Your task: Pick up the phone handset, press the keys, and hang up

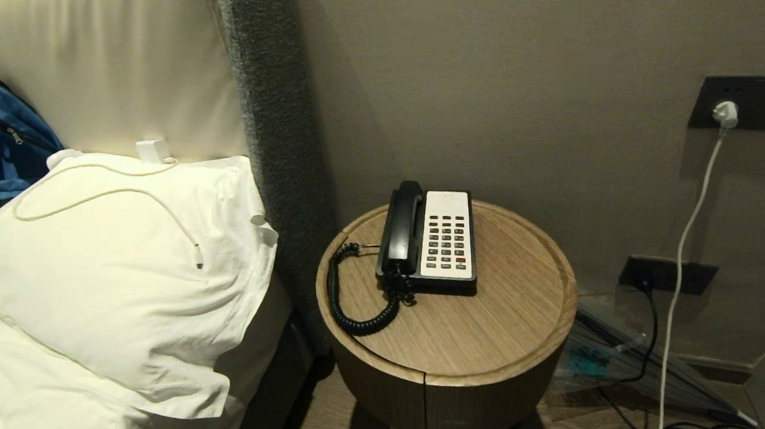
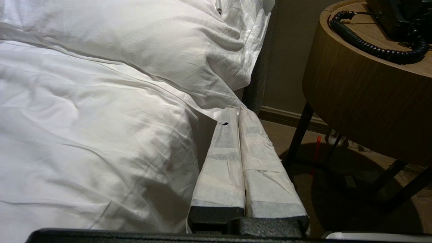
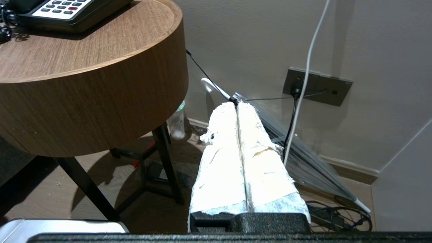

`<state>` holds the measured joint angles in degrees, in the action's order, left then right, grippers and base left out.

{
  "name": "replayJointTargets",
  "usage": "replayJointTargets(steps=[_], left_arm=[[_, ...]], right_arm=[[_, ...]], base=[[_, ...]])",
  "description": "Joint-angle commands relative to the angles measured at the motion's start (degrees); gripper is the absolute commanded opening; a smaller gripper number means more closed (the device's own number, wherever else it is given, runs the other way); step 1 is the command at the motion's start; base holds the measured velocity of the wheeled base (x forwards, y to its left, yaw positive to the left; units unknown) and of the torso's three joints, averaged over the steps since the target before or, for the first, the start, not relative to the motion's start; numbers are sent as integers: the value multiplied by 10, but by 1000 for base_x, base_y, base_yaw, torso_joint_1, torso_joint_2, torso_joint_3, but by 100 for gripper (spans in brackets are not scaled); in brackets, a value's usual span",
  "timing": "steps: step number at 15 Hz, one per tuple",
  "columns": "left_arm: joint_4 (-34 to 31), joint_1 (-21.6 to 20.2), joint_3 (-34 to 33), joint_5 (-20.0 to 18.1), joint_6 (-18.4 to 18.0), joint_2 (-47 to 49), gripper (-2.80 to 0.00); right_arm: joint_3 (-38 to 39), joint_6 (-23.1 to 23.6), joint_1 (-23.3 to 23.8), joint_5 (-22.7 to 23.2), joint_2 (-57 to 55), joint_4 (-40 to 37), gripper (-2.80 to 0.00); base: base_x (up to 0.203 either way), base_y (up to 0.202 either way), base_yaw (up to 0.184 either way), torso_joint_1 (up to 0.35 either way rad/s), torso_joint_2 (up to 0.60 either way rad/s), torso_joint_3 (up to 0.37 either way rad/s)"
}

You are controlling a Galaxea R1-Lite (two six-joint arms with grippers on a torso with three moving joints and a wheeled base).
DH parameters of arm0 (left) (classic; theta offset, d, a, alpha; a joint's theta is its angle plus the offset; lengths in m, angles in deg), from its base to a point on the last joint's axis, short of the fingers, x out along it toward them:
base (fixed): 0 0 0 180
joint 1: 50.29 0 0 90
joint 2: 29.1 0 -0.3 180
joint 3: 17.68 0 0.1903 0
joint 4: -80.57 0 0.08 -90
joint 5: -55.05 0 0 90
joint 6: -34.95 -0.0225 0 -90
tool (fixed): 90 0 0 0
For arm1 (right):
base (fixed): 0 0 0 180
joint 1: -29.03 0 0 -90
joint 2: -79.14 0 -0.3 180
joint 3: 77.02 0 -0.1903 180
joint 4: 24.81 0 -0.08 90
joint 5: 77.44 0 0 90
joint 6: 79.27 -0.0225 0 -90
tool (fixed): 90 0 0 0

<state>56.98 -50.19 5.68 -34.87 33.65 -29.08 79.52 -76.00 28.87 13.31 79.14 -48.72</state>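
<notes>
Two grippers are seen only through their own wrist cameras, and neither appears in the head view. At the centre of the head frame a round wooden bedside surface (image 1: 492,341) carries a black-and-white phone base (image 1: 448,287). The phone handset (image 1: 400,230) lies in its cradle along the base's left side, and its black coiled cord (image 1: 356,320) loops out over the wood toward the lower left. The keys (image 1: 448,240), dark grey with one red, sit in the white faceplate just right of the handset. A white pillow (image 1: 117,273) on a bed fills the left of the frame, with a thin white cable (image 1: 95,194) lying across it. In the left wrist view the left gripper (image 2: 238,111), its tape-wrapped fingers pressed together and holding nothing, hangs low between the bed and the surface. In the right wrist view the right gripper (image 3: 237,105), fingers likewise closed and empty, hangs below the surface rim near a wall socket (image 3: 317,87).
</notes>
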Motion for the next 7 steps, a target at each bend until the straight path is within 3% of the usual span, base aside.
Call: replayJointTargets(steps=[1, 7], left_arm=[[0, 0, 0, 0, 0, 1, -280], [0, 0, -1, 0, 0, 1, -280]], right_arm=[[0, 1, 0, 0, 0, 1, -280], [0, -5, 0, 0, 0, 1, -280]], base=[[0, 0, 0, 0, 0, 0], [0, 0, 0, 0, 0, 0]])
